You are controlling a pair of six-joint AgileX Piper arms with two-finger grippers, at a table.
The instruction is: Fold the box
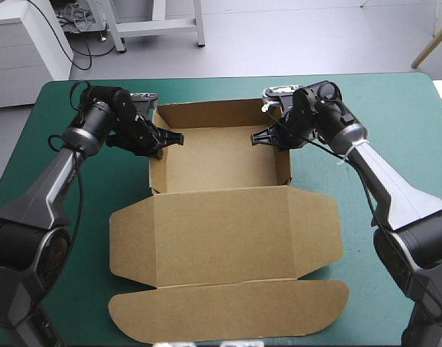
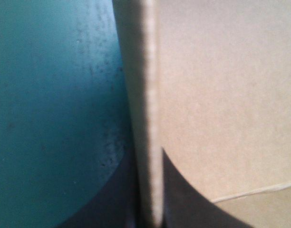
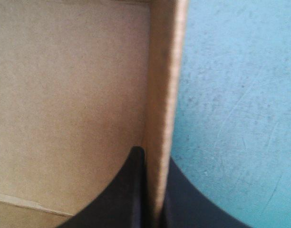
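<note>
Both box (image 1: 221,238) walls clamped: left claw (image 1: 165,138), right claw (image 1: 266,136).
Judged stiff and light; best held at wall edges.

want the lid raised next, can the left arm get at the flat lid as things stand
Probably, once freed: the left gripper is shut on the left wall of the box, but the lid lies flat and bare nearby, nothing over it.

A: Place type?
B: Robotics lab. Teal-green covered table (image 1: 394,108), grey-and-black left robot arm (image 1: 51,184) and right robot arm (image 1: 394,191) at it.
A: Background?
B: White drawer cabinet (image 1: 22,54), white metal stand frame (image 1: 159,27), loose black cable (image 1: 89,56) on grey floor (image 1: 300,43).
</note>
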